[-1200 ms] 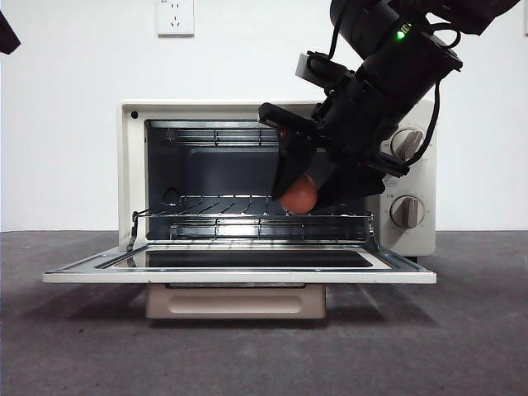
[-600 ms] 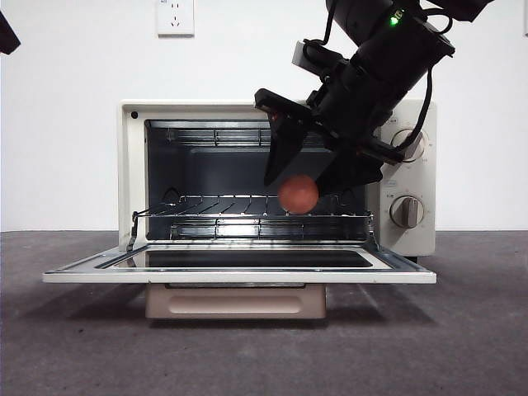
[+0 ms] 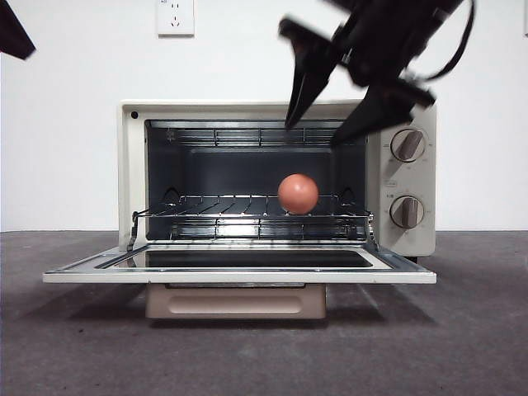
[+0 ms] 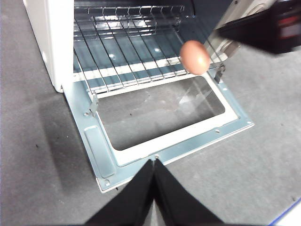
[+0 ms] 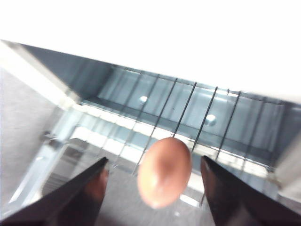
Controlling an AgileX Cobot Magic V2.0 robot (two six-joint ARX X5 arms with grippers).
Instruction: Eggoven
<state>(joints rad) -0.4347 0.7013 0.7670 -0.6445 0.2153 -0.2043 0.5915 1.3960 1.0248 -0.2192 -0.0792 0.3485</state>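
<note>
Up goes the right tool [image 3: 334,124] — a second ago it was down in the oven mouth around the egg [image 3: 298,194], now it's above the opening, jaws spread wide and empty. In the front view one egg sits on the wire rack [image 3: 214,205] near the right side of the one toaster oven [image 3: 128,165], door [image 3: 239,271] dropped flat, two knobs beside it.

Left wrist view: the left tool [image 4: 154,162] is pinched closed, holding nothing, well above the table [image 4: 33,141]; the egg [image 4: 194,57] rests at the rack's front edge.

Right wrist view: the egg [image 5: 164,171] lies straight ahead between the open jaws, untouched, long axis roughly along the rack wires [image 5: 207,113]. I'd say the right arm is nearer.
</note>
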